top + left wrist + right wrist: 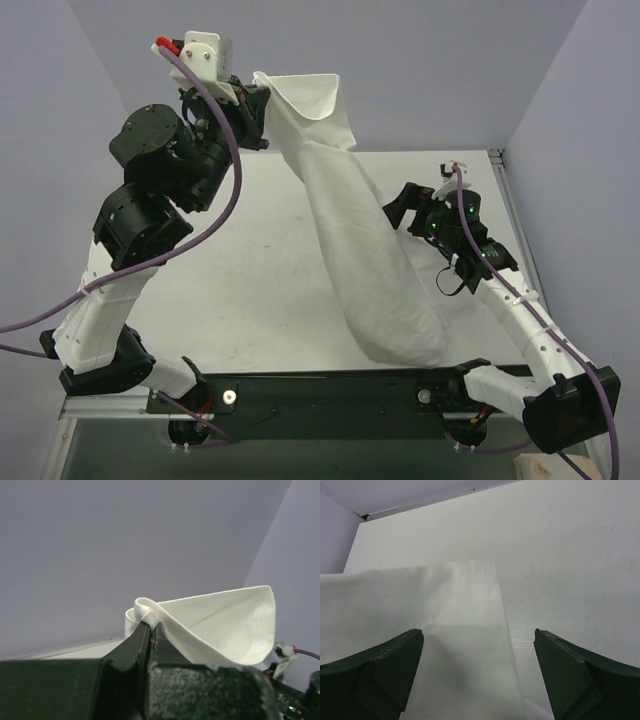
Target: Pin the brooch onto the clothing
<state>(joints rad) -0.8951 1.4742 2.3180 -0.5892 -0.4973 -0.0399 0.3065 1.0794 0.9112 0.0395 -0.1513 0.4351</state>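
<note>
Left gripper (152, 630): we are clamping it on the shirt (360, 250), holding one end high above the table (250, 270).
Right gripper (398, 208): we are keeping its fingers apart, just beside the shirt.

Left arm (105, 300) is rearing up high with its elbow folded, the left gripper (258, 105) reaching toward the far wall, fingers (142, 640) pinching tight on a fold of shirt (360, 250). Right arm (515, 305) is stretching low and forward, the right gripper (400, 205) pointing left, its fingers (385, 665) standing wide apart just beside the shirt, gripping nothing
</note>
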